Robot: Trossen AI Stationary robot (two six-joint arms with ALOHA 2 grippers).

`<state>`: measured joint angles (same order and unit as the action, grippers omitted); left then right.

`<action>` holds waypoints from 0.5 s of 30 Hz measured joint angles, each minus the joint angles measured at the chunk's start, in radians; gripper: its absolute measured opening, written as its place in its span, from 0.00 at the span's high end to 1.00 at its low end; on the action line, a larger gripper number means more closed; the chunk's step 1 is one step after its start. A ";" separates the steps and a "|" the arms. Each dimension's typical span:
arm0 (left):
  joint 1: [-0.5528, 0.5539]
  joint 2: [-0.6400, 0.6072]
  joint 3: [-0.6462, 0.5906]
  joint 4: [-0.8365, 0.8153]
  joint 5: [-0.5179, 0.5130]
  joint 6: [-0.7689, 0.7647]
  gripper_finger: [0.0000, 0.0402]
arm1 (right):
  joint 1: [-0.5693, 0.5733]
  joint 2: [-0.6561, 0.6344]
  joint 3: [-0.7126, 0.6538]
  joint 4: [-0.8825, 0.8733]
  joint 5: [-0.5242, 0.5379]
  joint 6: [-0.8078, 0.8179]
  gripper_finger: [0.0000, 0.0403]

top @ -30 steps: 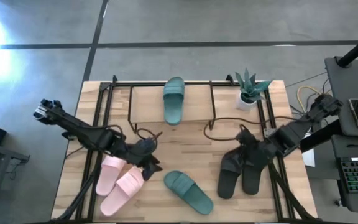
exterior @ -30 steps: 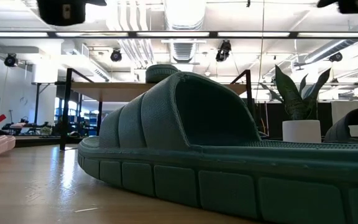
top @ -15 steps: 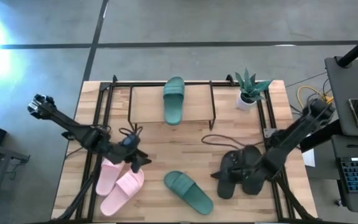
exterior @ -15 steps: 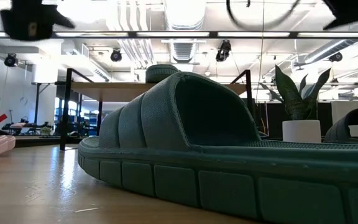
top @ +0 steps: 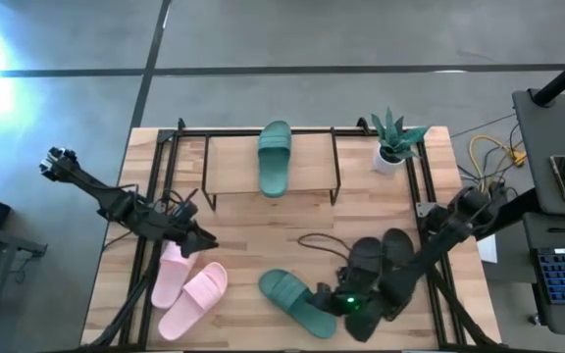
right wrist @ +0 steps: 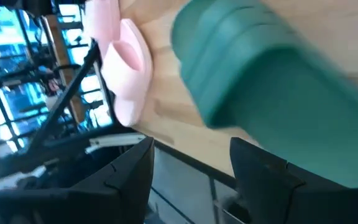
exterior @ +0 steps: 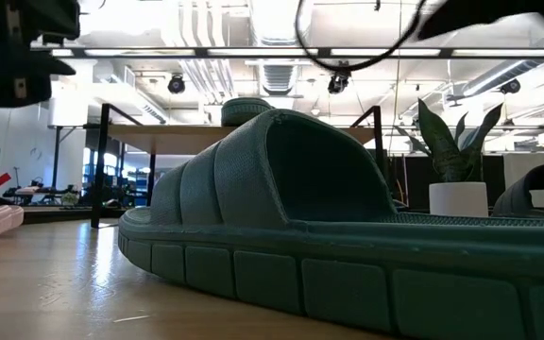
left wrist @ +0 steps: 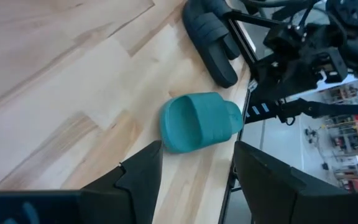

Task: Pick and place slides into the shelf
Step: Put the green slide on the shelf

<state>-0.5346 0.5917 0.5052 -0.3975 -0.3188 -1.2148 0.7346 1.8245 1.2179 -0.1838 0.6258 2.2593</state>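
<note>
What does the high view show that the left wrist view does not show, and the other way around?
Only the high view shows the shelf with one green slide on top, the potted plant, the pink slides and both arms whole, the right end effector beside the front green slide. Only the left wrist view shows the left end effector up close, fingers open, and the room past the table edge. Both show the front green slide, the black slides and the wooden table.

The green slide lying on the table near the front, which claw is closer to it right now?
The right claw. It sits open right beside the green slide, by its end nearest the black slides. The left claw, also open, hangs farther off, above the pink slides.
</note>
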 joint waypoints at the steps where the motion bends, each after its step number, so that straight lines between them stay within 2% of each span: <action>1: 0.000 -0.021 -0.013 -0.002 0.007 0.000 0.54 | -0.009 0.024 0.022 -0.007 0.000 0.000 0.50; 7: 0.000 -0.113 -0.061 -0.003 0.077 0.026 0.54 | -0.043 0.167 0.140 -0.028 -0.026 0.011 0.50; 12: 0.000 -0.199 -0.091 -0.027 0.093 0.052 0.54 | -0.051 0.260 0.227 -0.027 -0.030 0.015 0.50; 15: 0.000 -0.251 -0.092 -0.096 0.092 0.054 0.54 | -0.068 0.293 0.268 -0.087 -0.018 0.019 0.50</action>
<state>-0.5346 0.3405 0.4133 -0.4937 -0.2264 -1.1610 0.6664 2.1178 1.4855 -0.2705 0.6081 2.2784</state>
